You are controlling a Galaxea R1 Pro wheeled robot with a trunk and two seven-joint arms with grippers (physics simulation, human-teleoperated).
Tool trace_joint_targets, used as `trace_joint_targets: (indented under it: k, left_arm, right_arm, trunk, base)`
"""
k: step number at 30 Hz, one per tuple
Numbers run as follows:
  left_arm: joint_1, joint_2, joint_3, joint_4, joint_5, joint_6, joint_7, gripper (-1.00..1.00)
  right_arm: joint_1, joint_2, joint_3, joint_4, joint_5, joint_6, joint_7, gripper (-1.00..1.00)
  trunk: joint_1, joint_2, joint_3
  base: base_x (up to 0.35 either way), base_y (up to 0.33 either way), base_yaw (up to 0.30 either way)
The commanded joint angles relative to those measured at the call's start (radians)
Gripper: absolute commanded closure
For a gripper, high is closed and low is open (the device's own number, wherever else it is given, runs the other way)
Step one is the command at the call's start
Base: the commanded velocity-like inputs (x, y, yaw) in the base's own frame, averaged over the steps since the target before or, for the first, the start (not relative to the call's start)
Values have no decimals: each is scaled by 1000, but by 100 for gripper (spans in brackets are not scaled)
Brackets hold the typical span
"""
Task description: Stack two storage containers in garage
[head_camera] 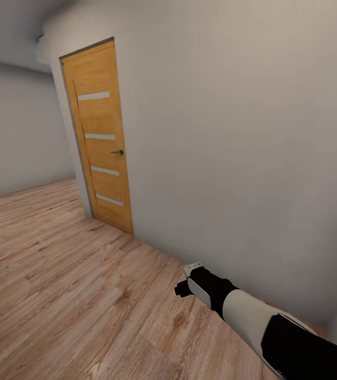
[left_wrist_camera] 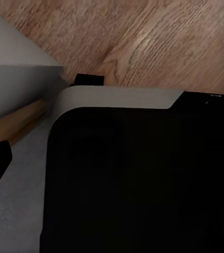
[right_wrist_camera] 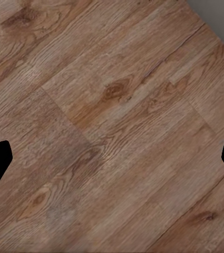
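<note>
We're in a hallway, wood plank floor (head_camera: 57, 274) underfoot, a closed wooden door (head_camera: 101, 137) set in the grey wall (head_camera: 232, 158). No storage containers anywhere I can spot. The right end effector (right_wrist_camera: 112, 163) hangs wide apart and empty over the planks; the left one, can't tell. The right arm (head_camera: 253, 316) rides near that wall: a careless turn could clip it.

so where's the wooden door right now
In the head view, the wooden door stands shut at upper left, set in the grey wall, beyond the right arm and the plank floor.
</note>
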Motion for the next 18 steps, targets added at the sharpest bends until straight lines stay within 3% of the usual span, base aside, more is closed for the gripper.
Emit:
trace_joint_targets:
  k: [1, 12, 18]
  left_arm:
    - [0, 0, 0, 0, 10, 0, 0, -100]
    - [0, 2, 0, 0, 10, 0, 0, -100]
    - [0, 2, 0, -1, 10, 0, 0, -100]
  right_arm:
    - [-1, -1, 7, -2, -10, 3, -8, -100]
    - [0, -1, 7, -2, -9, -7, -8, -100]
    - [0, 1, 8, -1, -10, -8, -8, -100]
  trunk:
    - [0, -1, -1]
    - [0, -1, -1]
    - [0, -1, -1]
  base:
    - [187, -127, 0]
    - [229, -153, 0]
    - [85, -28, 0]
